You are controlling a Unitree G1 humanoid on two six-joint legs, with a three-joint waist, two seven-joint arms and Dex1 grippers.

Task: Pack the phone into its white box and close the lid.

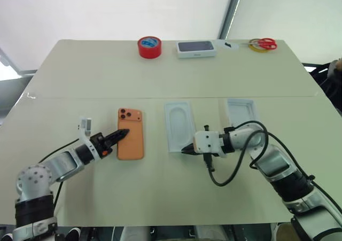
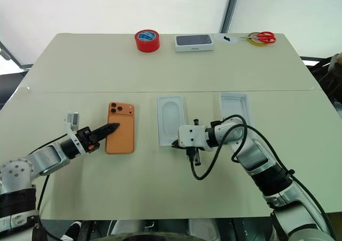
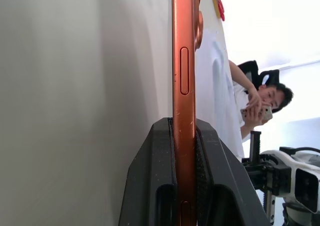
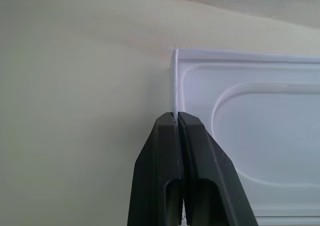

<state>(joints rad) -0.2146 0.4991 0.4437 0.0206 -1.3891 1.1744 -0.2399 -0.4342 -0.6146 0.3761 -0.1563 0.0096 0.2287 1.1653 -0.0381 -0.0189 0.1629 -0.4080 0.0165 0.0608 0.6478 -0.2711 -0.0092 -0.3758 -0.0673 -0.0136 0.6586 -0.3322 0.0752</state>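
Both head views look down over the table (image 1: 160, 193) from the robot's side; each wrist view looks close along its own fingers

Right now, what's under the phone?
The phone lies camera side up on the table, its left edge clamped in the left gripper. Only tabletop shows around it; its face-down side and anything beneath are hidden.

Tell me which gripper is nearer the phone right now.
Left. The left gripper is shut on the phone at its edge. The right gripper is off to the phone's right, pinching the wall of the middle white tray.
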